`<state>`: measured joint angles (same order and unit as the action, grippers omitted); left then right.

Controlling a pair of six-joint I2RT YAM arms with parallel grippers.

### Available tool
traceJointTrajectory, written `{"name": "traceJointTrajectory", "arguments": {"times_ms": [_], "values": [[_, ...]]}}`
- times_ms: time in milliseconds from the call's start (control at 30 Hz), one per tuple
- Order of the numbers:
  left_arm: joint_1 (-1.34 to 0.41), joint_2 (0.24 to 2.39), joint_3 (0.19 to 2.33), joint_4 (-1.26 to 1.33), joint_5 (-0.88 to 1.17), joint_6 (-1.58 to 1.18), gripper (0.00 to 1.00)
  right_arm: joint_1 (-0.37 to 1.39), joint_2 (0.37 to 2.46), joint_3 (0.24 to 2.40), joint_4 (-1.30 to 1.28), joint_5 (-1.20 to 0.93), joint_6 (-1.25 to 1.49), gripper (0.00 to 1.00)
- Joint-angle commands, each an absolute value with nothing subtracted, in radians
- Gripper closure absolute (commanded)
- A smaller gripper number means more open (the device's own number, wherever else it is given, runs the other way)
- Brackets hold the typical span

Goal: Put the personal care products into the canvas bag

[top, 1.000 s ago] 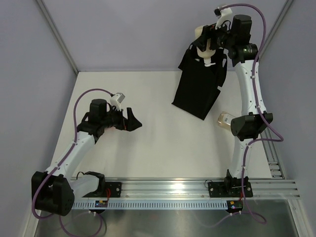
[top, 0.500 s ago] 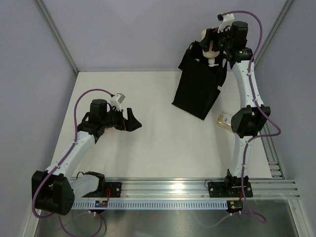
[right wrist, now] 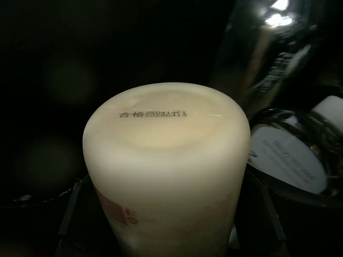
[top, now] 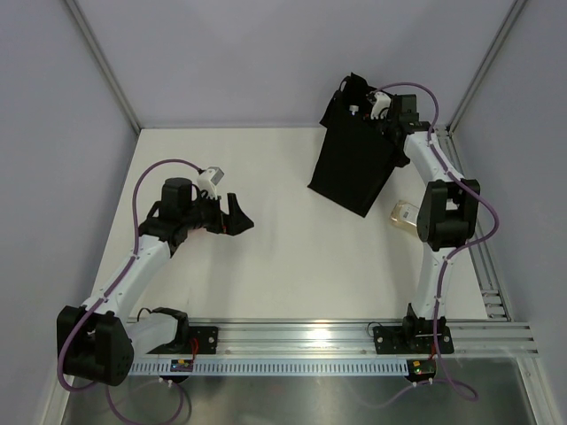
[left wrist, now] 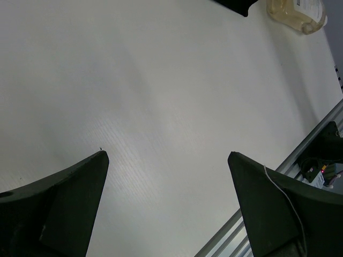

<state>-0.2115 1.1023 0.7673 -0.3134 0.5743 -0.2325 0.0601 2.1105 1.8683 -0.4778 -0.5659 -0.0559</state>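
Observation:
The canvas bag (top: 353,168), black and boxy, stands at the back right of the table. My right gripper (top: 361,104) reaches into its open top. In the right wrist view my right gripper (right wrist: 167,214) is shut on a beige bottle (right wrist: 166,160), whose base with a printed date code faces the camera, in the bag's dark inside. Beside it lie a shiny silver cylinder (right wrist: 262,59) and a dark item with a white label (right wrist: 292,158). A clear yellowish bottle (top: 403,215) lies on the table right of the bag. My left gripper (top: 236,217) hovers open and empty at centre left.
The right arm's elbow (top: 447,212) hangs close beside the clear yellowish bottle (left wrist: 297,10). A corner of the bag (left wrist: 236,4) shows at the top of the left wrist view. An aluminium rail (top: 310,335) runs along the near edge. Grey walls close the back and sides.
My right gripper has come down with the beige bottle, from above the bag into its open top. The left arm has not moved.

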Motion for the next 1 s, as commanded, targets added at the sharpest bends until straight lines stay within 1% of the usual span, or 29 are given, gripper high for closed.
{"name": "traceJointTrajectory", "arguments": {"times_ms": [0, 100, 200, 333, 367, 433, 467, 533, 567, 600, 733, 933, 967], "values": [[-0.215, 1.091, 0.782, -0.293, 0.565, -0.215, 0.01, 0.066, 2.012, 1.878, -0.443, -0.652, -0.052, 0.95], [-0.215, 1.086, 0.781, -0.293, 0.561, -0.215, 0.01, 0.08, 2.052, 1.881, -0.495, -0.614, -0.119, 0.91], [-0.215, 1.085, 0.781, -0.293, 0.551, -0.215, 0.01, 0.092, 2.112, 1.951, -0.599, -0.606, -0.175, 0.86], [-0.215, 1.085, 0.785, -0.308, 0.516, -0.212, 0.01, 0.106, 2.187, 2.016, -0.712, -0.595, -0.215, 0.73], [-0.215, 1.085, 0.787, -0.311, 0.503, -0.212, 0.01, 0.107, 2.187, 2.02, -0.721, -0.594, -0.212, 0.65], [-0.215, 1.083, 0.788, -0.321, 0.477, -0.21, 0.01, 0.106, 2.168, 2.037, -0.723, -0.583, -0.213, 0.54], [-0.215, 1.083, 0.79, -0.324, 0.469, -0.21, 0.01, 0.106, 2.157, 2.045, -0.724, -0.562, -0.215, 0.35], [-0.215, 1.081, 0.79, -0.33, 0.448, -0.21, 0.01, 0.104, 2.126, 2.081, -0.727, -0.552, -0.219, 0.2], [-0.215, 1.084, 0.79, -0.333, 0.44, -0.21, 0.01, 0.103, 2.115, 2.097, -0.732, -0.543, -0.216, 0.05], [-0.215, 1.083, 0.793, -0.339, 0.427, -0.209, 0.01, 0.098, 2.097, 2.13, -0.732, -0.538, -0.207, 0.01], [-0.215, 1.077, 0.798, -0.353, 0.376, -0.209, 0.01, 0.089, 2.048, 2.184, -0.727, -0.494, -0.183, 0.01], [-0.215, 1.054, 0.801, -0.374, 0.253, -0.221, 0.01, 0.069, 1.924, 2.161, -0.661, -0.37, -0.175, 0.01], [-0.215, 1.052, 0.802, -0.379, 0.235, -0.225, 0.01, 0.064, 1.901, 2.149, -0.62, -0.348, -0.175, 0.0]]}}
